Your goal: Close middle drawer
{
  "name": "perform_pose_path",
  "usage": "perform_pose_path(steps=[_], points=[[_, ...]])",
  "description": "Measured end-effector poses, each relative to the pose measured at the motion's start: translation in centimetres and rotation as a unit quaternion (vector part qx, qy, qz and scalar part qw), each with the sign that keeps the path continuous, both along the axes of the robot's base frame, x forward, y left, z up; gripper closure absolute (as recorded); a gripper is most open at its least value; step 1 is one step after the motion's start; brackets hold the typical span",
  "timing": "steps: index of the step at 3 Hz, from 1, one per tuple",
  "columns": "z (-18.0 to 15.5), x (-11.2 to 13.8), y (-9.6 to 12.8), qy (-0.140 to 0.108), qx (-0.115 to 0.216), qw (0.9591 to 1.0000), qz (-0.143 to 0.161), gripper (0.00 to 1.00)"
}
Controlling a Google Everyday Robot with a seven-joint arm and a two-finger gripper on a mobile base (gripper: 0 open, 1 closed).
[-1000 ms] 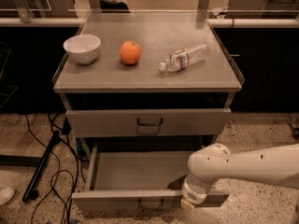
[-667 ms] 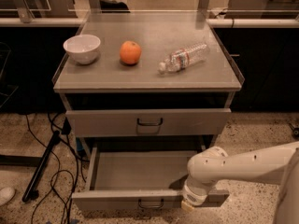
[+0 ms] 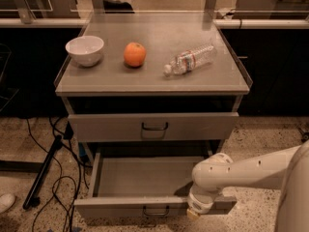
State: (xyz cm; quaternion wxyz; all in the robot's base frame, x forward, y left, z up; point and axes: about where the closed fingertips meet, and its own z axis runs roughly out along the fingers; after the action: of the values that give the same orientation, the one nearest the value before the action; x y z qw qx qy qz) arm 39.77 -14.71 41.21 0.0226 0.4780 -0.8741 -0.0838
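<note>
The middle drawer [image 3: 145, 179] is a wide shallow grey metal drawer. It stands pulled far out below the uppermost drawer [image 3: 116, 127], and its inside is empty. Its front panel [image 3: 111, 208] faces me at the bottom edge, with a small dark loop handle [image 3: 155, 210] at its centre. My gripper [image 3: 194, 210] hangs from the white arm [image 3: 251, 170] that comes in from the right. It is at the front panel, right of the handle, its tip near the panel's lower edge. The lowest drawer is out of view.
On the cabinet top [image 3: 154, 79] stand a white bowl [image 3: 85, 50], an orange [image 3: 134, 54] and a lying plastic bottle [image 3: 189, 60]. Black cables and a dark pole [image 3: 43, 173] lie on the floor at the left. A shoe tip [image 3: 6, 202] shows at the far left.
The arm's wrist has shifted slightly to the left. The middle drawer is as far out as before.
</note>
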Motion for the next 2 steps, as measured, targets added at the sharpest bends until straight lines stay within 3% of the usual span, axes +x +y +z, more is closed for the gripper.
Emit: perform_pose_path(steps=[1, 2], points=[[1.4, 2.2, 1.1, -0.024, 0.001, 0.9996, -0.013, 1.0], [4.1, 6.7, 2.4, -0.068, 0.008, 0.9967, -0.044, 1.0]])
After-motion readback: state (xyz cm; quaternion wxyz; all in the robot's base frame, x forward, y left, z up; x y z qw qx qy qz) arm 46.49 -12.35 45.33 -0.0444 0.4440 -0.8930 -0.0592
